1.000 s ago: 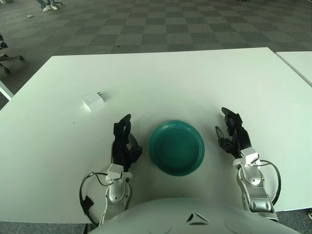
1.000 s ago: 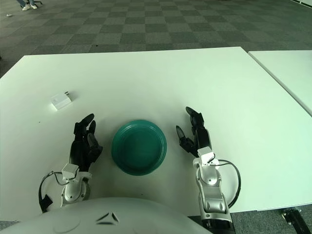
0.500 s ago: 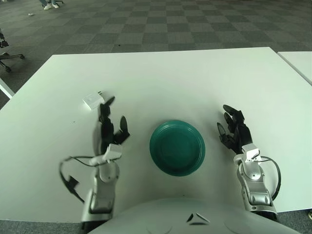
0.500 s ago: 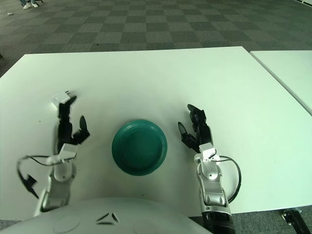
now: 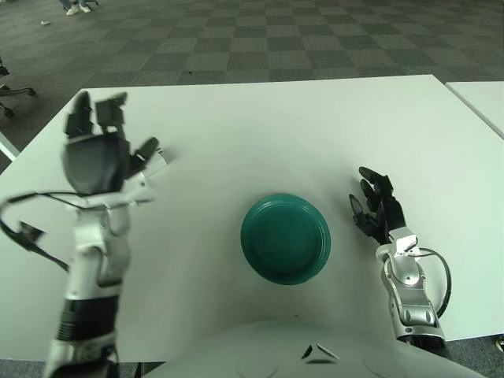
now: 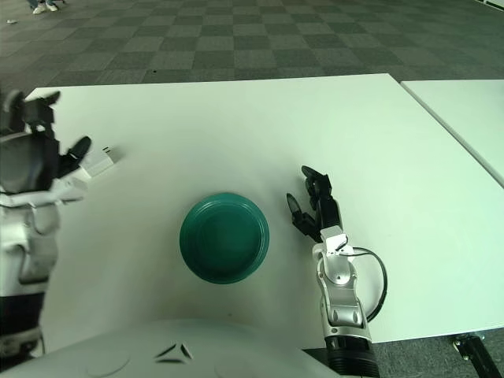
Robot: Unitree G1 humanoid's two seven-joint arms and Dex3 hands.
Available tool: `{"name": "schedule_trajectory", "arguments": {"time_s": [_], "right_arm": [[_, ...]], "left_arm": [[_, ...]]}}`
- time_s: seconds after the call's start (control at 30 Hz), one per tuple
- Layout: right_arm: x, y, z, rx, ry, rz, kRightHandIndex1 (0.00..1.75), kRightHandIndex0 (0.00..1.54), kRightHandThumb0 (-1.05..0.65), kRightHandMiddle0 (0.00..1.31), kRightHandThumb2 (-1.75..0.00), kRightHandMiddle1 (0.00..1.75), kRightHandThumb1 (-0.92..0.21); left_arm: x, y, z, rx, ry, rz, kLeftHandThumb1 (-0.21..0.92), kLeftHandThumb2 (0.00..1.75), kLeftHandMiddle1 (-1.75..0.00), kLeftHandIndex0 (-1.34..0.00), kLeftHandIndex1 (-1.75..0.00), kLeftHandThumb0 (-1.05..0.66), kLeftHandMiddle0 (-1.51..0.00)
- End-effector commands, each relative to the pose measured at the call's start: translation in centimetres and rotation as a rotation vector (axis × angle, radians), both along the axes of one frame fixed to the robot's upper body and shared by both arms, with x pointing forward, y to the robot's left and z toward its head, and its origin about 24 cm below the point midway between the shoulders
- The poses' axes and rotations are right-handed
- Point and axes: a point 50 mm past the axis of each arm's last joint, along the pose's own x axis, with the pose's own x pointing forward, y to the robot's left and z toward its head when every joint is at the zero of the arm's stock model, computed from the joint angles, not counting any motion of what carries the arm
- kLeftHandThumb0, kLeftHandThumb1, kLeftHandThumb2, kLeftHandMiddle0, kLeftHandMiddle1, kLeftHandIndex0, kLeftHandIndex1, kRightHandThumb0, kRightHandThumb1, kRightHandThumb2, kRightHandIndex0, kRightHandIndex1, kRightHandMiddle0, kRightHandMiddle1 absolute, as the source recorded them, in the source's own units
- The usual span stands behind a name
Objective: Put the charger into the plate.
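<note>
— What sits nearest on the white table [image 5: 260, 126]?

— The green plate [image 5: 285, 239], round and bare inside, a little right of centre at the near side. Just to its right shows the right hand [image 5: 375, 213], dark fingers loosely spread and pointing away from the robot, grasping nothing. Its silver forearm runs back toward the near edge with a black cable looped beside it. Hand and plate are apart, with a strip of tabletop between them.

— And the left hand?

— The left hand [image 5: 96, 154] is raised at the left side, back of the hand toward the camera, fingers [image 5: 113, 110] spread wide and upright, empty. Its arm rises from the near left corner, trailing a black cable.

— Where is the charger?

— The charger [image 6: 100, 163], a small white block, lies on the table on the left, farther than the plate and well apart from it. It peeks out just right of the raised hand's thumb, partly hidden behind it. Thumb and charger do not touch.

— Anything beyond?

— Dark checkered floor [image 5: 260, 39] past the far edge, and a second white table [image 6: 465, 110] at the right.
</note>
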Motion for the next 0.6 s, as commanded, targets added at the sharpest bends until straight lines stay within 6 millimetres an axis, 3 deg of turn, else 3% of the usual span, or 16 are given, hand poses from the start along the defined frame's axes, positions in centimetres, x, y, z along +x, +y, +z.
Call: {"name": "schedule_trajectory", "arguments": {"time_s": [0.0,0.3,0.57], "right_arm": [[-1.4,0.1,-1.7,0.039,0.161,-0.027,0.02,0.3,-0.67,0.0,-0.5,0.72,-0.92],[-1.2,0.5,-0.7,0.008,0.203,-0.022,0.01,0.29,-0.68,0.0,-0.53,0.69,-0.92],[-1.4,0.8,-0.2,0.022,0.211,-0.011,0.02,0.3,-0.68,0.0,-0.56,0.65,-0.92]], "left_arm": [[1.6,3.2,-0.2,0.041,0.135,0.119,0.92,0.92,-0.01,-0.05,-1.05,-1.05,-0.33],[3.4,6.9,-2.5,0.083,0.369,0.152,0.92,0.89,0.0,0.0,-0.92,-1.05,-0.19],[4.4,7.0,-4.2,0.047,0.472,0.107,0.92,0.84,0.0,0.0,-0.84,-1.05,-0.1]]}}
